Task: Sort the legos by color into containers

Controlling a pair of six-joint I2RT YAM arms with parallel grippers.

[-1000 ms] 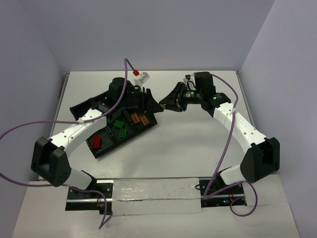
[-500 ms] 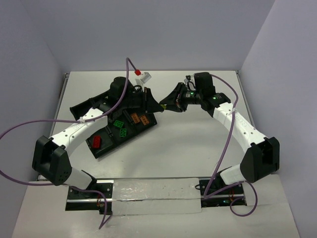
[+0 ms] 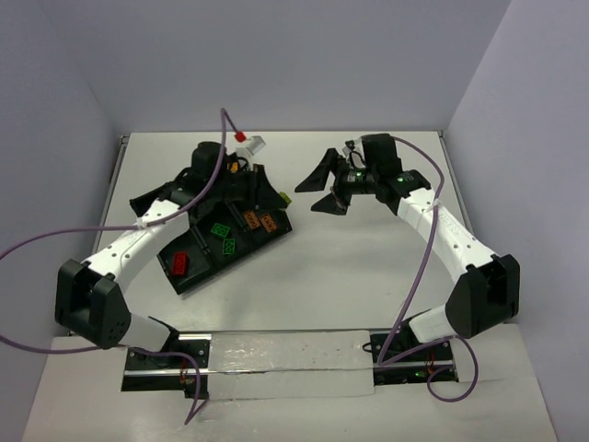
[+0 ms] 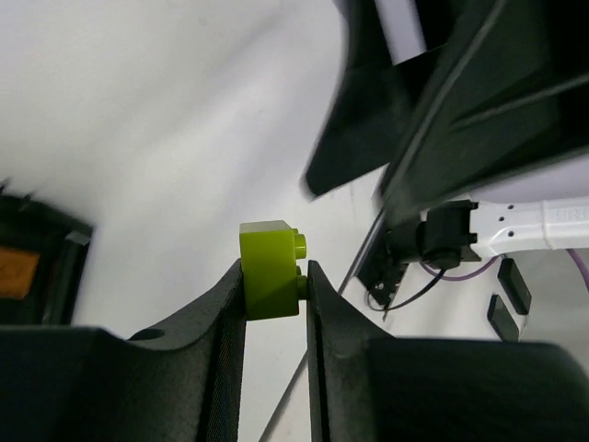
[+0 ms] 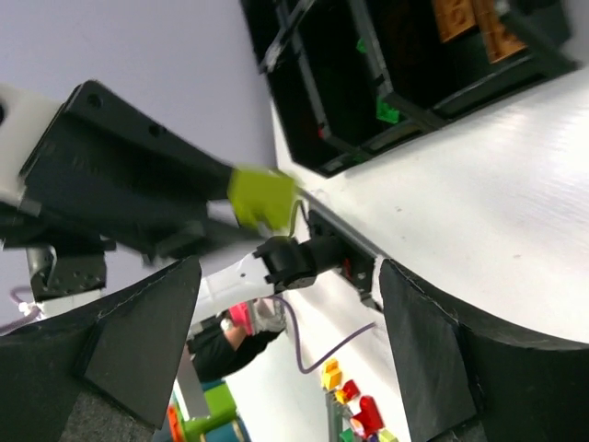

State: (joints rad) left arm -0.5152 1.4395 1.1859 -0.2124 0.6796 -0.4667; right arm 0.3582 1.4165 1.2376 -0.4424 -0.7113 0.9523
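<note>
My left gripper (image 3: 279,194) is shut on a yellow-green lego (image 3: 284,198), held just off the right corner of the black tray (image 3: 241,260). In the left wrist view the brick (image 4: 270,270) sits pinched between the two fingertips of that gripper (image 4: 275,285). My right gripper (image 3: 318,191) stands open a little to the right of the brick, holding nothing. From the right wrist, the brick (image 5: 261,196) is ahead of the open right gripper (image 5: 290,322) and clear of it. The tray's containers hold orange legos (image 3: 260,220), green legos (image 3: 223,235) and a red lego (image 3: 179,262).
The tray (image 5: 317,101) lies slanted on the left half of the white table (image 3: 368,258). Purple cables loop from both arms. Off the table, the right wrist view shows more coloured bricks (image 5: 354,405) in the background.
The right gripper was shut against the left gripper's tips; it has now opened and let go of the yellow-green lego. The left gripper closed on that brick and drew back slightly leftwards.
</note>
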